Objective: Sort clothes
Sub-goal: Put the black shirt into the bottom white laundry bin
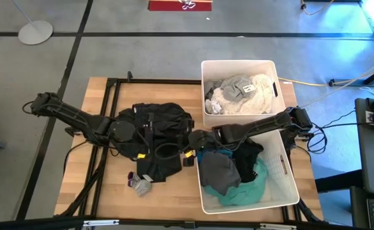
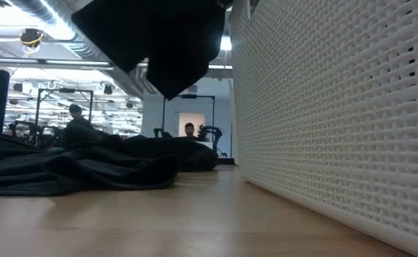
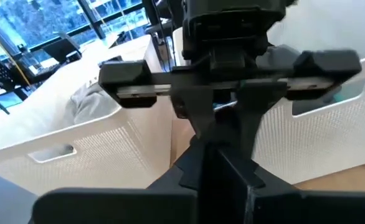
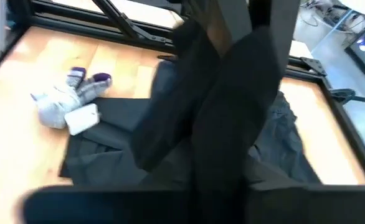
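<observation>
A black garment [image 2: 159, 43] hangs in the air between my two grippers, just left of the near bin. My right gripper [image 3: 218, 124] reaches in from the table's right and is shut on it. My left gripper [image 3: 223, 186] comes from the table's left, faces the right one closely and is also shut on the cloth. More black clothes [image 1: 155, 124] lie heaped on the table under my left arm. In the right wrist view the black cloth [image 4: 226, 112] hides that gripper's fingers. A grey sock with purple trim [image 4: 67, 102] lies on the wood at the near side. My left gripper has black cloth [image 3: 226, 158] pinched between its two fingers, coming nearly level from the table's left. One layer or several, I cannot tell. My right gripper pinches the same black cloth [image 3: 215, 109] between its two fingers, slanting down from the table's right. The garment hangs below the hold, its lowest tip [image 2: 170, 91] clear of the table.
Two white bins stand on the right. The far bin [image 1: 207, 70] holds white and cream clothes, the near bin [image 1: 289, 185] dark grey, black and teal ones. The near bin's perforated wall [image 2: 337, 121] is close beside the hanging garment. Bare wood [image 1: 110, 185] lies at the near left.
</observation>
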`<action>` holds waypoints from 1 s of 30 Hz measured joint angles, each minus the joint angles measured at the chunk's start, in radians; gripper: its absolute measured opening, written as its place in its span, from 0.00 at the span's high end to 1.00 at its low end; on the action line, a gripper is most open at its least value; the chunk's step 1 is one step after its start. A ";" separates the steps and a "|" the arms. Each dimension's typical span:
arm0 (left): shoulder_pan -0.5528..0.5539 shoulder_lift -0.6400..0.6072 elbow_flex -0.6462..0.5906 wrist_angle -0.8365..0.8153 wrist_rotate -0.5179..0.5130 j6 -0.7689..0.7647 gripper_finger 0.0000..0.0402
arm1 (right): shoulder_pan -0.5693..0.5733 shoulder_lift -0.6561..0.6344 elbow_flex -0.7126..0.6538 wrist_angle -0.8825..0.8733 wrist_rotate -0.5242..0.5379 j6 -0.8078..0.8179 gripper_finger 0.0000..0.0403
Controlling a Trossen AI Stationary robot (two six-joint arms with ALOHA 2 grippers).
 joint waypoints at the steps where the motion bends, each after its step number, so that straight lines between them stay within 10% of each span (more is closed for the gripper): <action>1: 0.000 0.000 0.000 0.001 0.000 -0.010 0.94 | 0.000 0.000 0.000 -0.001 0.014 -0.013 0.93; 15: -0.006 -0.073 0.000 -0.050 0.001 -0.049 0.62 | 0.005 0.000 0.119 -0.119 0.069 -0.112 0.96; 30: -0.006 -0.288 0.001 -0.541 0.001 -0.364 0.53 | 0.180 -0.002 0.580 -0.866 0.338 0.109 0.95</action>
